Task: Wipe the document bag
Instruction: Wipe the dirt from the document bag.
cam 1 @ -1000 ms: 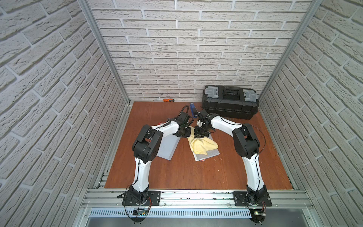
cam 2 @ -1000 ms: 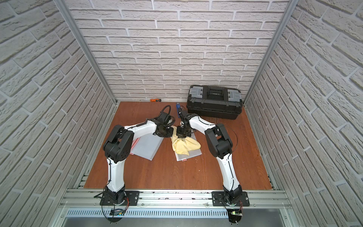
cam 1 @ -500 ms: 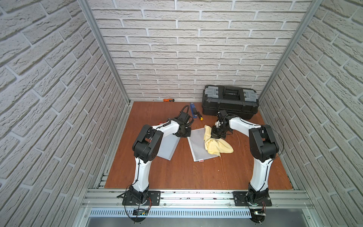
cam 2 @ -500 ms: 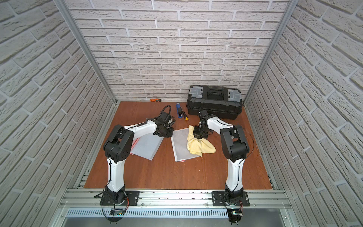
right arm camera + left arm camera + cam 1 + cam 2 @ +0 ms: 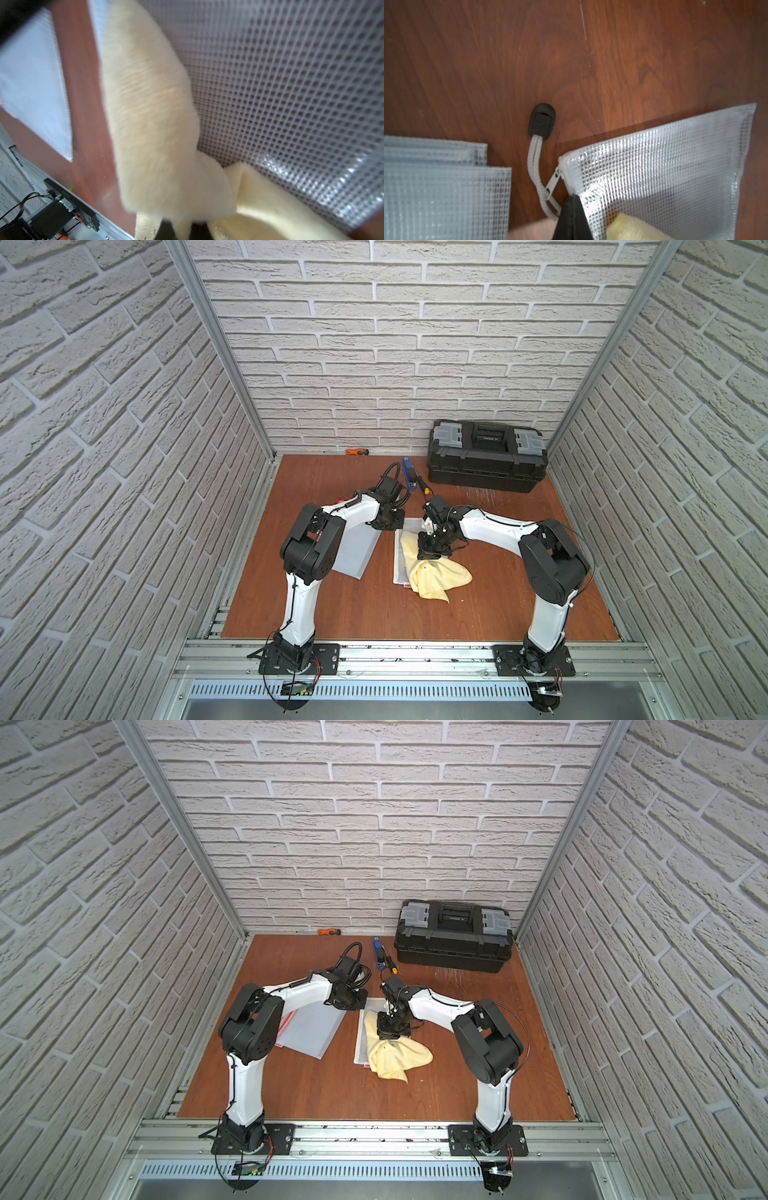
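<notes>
My right claw (image 5: 430, 552) pinches the yellow cloth (image 5: 438, 577) on the mesh document bag (image 5: 400, 568); my left claw (image 5: 572, 207), closed, pins its corner.

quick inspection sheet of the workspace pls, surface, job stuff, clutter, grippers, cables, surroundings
surface: brown wood tabletop, pale scuffs in front of the toolbox.
job's things: mesh document bag lying flat; yellow cloth draped over it and onto the wood.
clutter: black toolbox at the back wall, orange screwdriver, blue tool, spare mesh bags beside the left arm.
grippers: left gripper shut, tip on the bag's corner by the zip pull; right gripper shut on the yellow cloth.
cables: black cable loop at the left wrist, off the bag.
surroundings: white brick walls, metal frame rail in front.
</notes>
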You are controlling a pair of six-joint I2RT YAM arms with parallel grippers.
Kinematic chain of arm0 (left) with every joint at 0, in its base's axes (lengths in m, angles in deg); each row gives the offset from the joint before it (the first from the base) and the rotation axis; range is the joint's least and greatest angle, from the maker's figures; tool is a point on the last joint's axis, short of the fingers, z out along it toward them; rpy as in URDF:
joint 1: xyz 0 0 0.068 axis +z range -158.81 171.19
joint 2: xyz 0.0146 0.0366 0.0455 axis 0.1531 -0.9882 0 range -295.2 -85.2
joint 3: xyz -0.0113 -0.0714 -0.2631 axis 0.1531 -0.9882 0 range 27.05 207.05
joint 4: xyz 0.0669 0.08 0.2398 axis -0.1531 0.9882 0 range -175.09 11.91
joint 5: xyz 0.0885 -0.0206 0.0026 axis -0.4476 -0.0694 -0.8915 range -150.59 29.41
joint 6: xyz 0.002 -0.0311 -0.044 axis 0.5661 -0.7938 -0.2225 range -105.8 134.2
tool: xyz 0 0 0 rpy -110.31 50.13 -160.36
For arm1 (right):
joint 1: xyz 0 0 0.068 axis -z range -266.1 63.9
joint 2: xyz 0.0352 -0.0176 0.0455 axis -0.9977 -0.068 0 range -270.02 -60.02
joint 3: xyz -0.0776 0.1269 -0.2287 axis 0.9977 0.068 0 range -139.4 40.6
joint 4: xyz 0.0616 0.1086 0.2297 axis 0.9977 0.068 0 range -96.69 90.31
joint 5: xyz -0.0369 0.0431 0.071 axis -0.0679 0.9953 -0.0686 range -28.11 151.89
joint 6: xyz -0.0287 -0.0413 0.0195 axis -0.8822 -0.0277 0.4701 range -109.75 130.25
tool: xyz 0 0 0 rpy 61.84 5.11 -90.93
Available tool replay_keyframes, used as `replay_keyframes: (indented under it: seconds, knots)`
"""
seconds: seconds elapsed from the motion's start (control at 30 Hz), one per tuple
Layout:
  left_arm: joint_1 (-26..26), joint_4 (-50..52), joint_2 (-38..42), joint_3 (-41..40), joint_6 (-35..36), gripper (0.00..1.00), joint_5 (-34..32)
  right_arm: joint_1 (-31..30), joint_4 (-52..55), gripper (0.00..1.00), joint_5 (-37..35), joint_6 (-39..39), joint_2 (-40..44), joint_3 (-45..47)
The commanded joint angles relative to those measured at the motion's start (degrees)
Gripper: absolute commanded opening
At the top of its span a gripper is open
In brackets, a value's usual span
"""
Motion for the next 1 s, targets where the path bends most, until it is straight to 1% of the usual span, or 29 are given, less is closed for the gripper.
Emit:
replay_keyframes:
  seconds: [0.0,0.1,0.2,0.37,0.53,0.6,0.7,0.8,0.87,0.97]
  knots:
    - [-0.02,4.26,-3.00,0.04,0.76,0.00,-1.14,-1.05,-2.56,0.03,-0.03,2.02,-1.72,2.12]
    - [0.04,4.21,-2.99,-0.05,0.69,0.00,-1.29,-0.67,-2.82,0.03,-1.21,2.13,-1.14,4.84]
    - [0.05,4.45,-2.75,-0.36,1.04,0.00,-1.60,1.02,-1.69,0.03,-3.04,1.67,1.50,8.40]
    - [0.06,4.47,-2.70,-0.95,1.40,0.00,-2.00,6.94,0.37,0.03,-4.81,0.10,8.85,15.45]
    - [0.06,4.06,-2.89,-1.03,1.31,0.00,-1.80,11.90,4.10,0.03,-7.03,-2.27,15.21,18.57]
    - [0.06,3.87,-2.99,-1.04,1.19,0.00,-1.65,11.89,4.66,0.03,-7.90,-2.72,16.30,18.33]
    - [0.06,3.68,-3.13,-0.96,1.05,0.00,-1.54,9.29,5.81,0.03,-8.14,-2.58,16.32,15.04]
    - [0.06,3.68,-3.03,-1.12,1.04,0.00,-1.38,3.06,7.47,0.03,-9.50,-2.21,15.42,7.90]
    - [0.06,3.68,-2.99,-1.24,0.94,0.00,-1.40,-0.96,7.36,0.03,-8.41,-1.27,13.48,3.02]
    - [0.06,3.68,-2.85,-1.12,0.79,0.00,-1.51,-4.73,5.69,0.03,-6.03,0.16,9.78,-1.54]
